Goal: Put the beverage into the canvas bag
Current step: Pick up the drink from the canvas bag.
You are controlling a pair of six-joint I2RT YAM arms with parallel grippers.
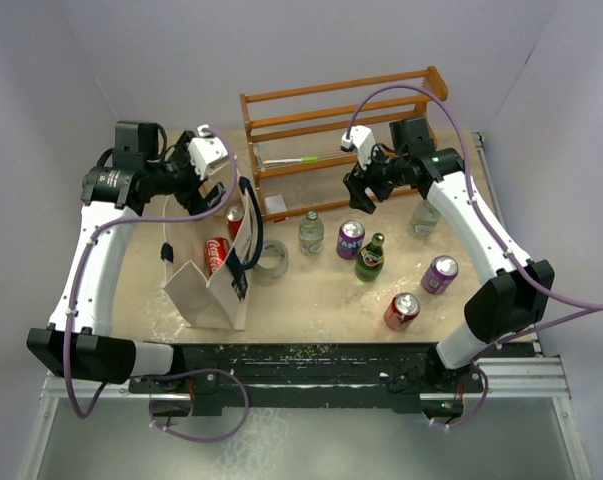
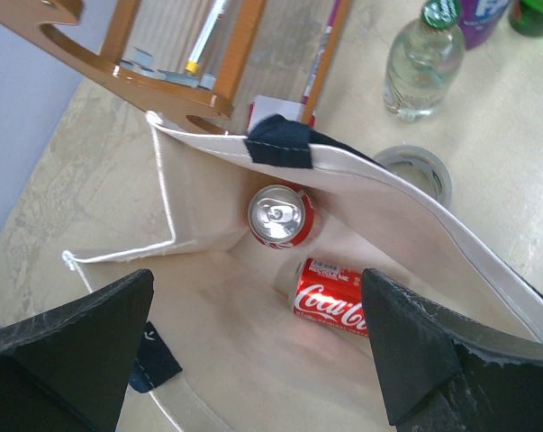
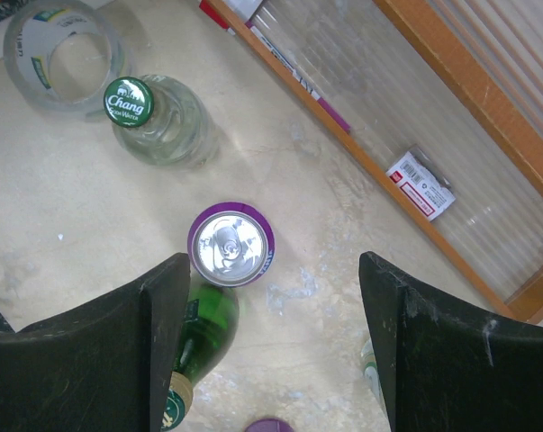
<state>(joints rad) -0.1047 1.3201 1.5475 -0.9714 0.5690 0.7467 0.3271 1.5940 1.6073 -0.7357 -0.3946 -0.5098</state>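
Your right fingers (image 3: 154,310), open wide and empty, hang over the purple can (image 3: 230,243); lowering them could topple the green bottle (image 3: 203,337) just beside it.

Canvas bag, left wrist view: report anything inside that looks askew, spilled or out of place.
One Coca-Cola can lies on its side on the floor of the canvas bag, next to a red can standing upright. No spill shows around either, and nothing else inside stands out.
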